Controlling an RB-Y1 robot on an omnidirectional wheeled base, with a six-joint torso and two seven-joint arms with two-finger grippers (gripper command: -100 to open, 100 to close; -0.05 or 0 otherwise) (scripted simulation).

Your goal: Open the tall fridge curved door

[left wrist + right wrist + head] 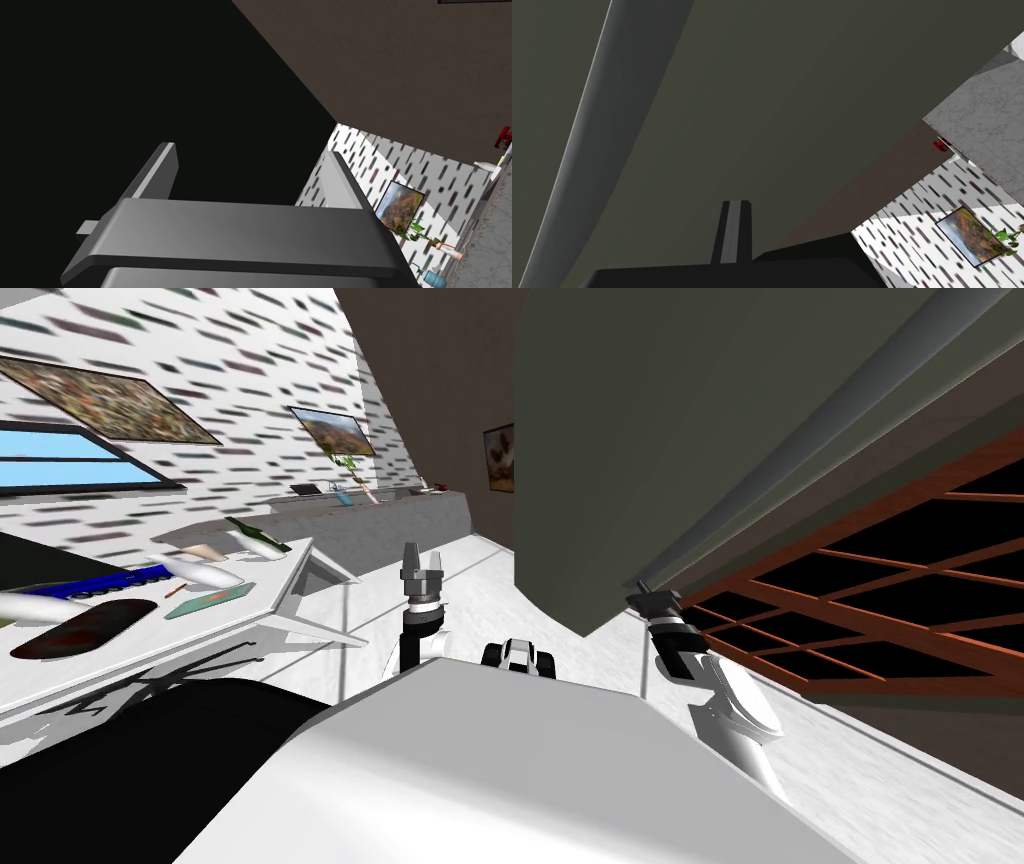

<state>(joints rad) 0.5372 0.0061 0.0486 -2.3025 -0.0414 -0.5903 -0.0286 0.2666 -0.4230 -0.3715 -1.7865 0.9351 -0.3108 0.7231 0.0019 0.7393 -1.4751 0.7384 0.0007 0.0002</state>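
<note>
Leftmost, a white counter (150, 638) carries bottles and small clutter, well apart from the job. Next along, the left pincer (422, 553) stands upright above the floor, its fingers (160, 170) spread wide with nothing between them, away from the fridge.

Then comes the tall fridge door (620, 438), a dark olive, gently curved face rising close in front of me. Its long grey handle (790, 448) runs the door's height. The slant it shows in the head view is likely the camera's roll, so I judge both long axes to be upright, with the bar bowed slightly (597, 130) along the face.

The right pincer (645, 593) sits at the handle's low end, close to the door; whether it is wide or narrow I cannot tell.

By my judgement the door is heavy and rigid, likely to resist at first, then swing in an arc on its hinge. The handle is the only sensible hold: stiff, but smooth and rounded, so thin blades may slip unless they close squarely across it. Which edge carries the hinge is not clear.

Furthest right stands a red-brown wooden lattice (900, 685) over a black area
</note>
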